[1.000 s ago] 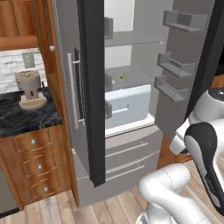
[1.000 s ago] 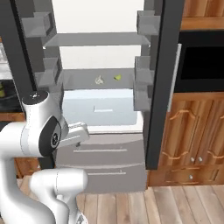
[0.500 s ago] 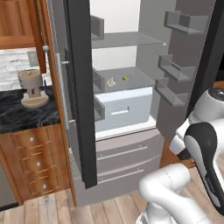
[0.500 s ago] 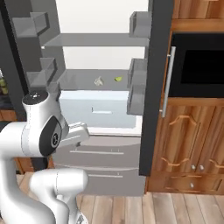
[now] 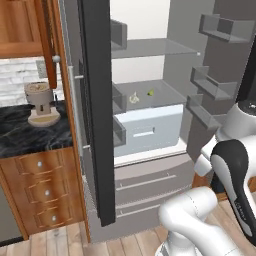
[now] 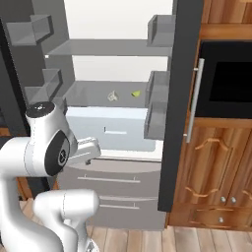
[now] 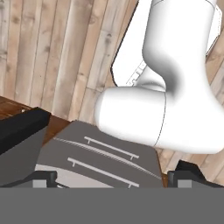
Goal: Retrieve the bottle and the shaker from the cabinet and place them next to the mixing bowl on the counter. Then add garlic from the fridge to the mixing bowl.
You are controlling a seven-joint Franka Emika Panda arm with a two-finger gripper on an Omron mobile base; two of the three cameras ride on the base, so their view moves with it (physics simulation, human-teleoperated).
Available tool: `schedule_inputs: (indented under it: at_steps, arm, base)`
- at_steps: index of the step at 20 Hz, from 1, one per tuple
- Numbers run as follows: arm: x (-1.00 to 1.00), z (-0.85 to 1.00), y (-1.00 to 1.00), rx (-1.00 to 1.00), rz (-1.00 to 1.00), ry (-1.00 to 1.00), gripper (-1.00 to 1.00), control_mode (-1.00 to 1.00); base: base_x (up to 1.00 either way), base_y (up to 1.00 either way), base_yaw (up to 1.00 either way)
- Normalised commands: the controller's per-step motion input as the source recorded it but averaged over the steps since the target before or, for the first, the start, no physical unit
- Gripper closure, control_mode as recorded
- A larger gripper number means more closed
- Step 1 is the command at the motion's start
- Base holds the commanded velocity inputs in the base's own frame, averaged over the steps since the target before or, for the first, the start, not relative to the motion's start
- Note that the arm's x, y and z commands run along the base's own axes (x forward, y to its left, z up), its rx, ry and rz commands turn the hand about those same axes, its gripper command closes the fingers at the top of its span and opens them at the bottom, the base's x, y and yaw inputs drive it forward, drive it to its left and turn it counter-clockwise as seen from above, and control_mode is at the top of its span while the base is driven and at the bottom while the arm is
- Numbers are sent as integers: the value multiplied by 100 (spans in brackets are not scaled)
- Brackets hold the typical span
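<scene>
With both doors of the fridge standing open, the garlic lay on the middle shelf, beside a small green item. The gripper pointed floorward, fingers spread wide and empty. A good reach would probably lift the hand, clear the door bins, and descend squarely over the bulb.

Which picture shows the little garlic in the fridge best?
The right base view: the garlic lies in plain sight on the fridge shelf, beside a small yellow-green piece. The left base view shows it too, more from the side. The hand view looks down at the floor.
</scene>
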Motion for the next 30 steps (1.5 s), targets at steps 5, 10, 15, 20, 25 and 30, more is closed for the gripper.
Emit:
schedule_inputs:
  at_steps: [5, 10, 15, 20, 25, 30]
  arm:
    - [0, 0, 0, 0, 0, 0, -100, 100]
    - [0, 0, 0, 0, 0, 0, -100, 100]
    - [0, 0, 0, 0, 0, 0, -100, 100]
    - [0, 0, 0, 0, 0, 0, -100, 100]
    - [0, 0, 0, 0, 0, 0, -100, 100]
    - [0, 0, 0, 0, 0, 0, -100, 100]
  base:
    - [40, -10, 9]
    - [35, -21, 9]
    - [33, -26, 8]
    - [36, -32, 8]
    - [35, -32, 8]
    - [41, -12, 4]
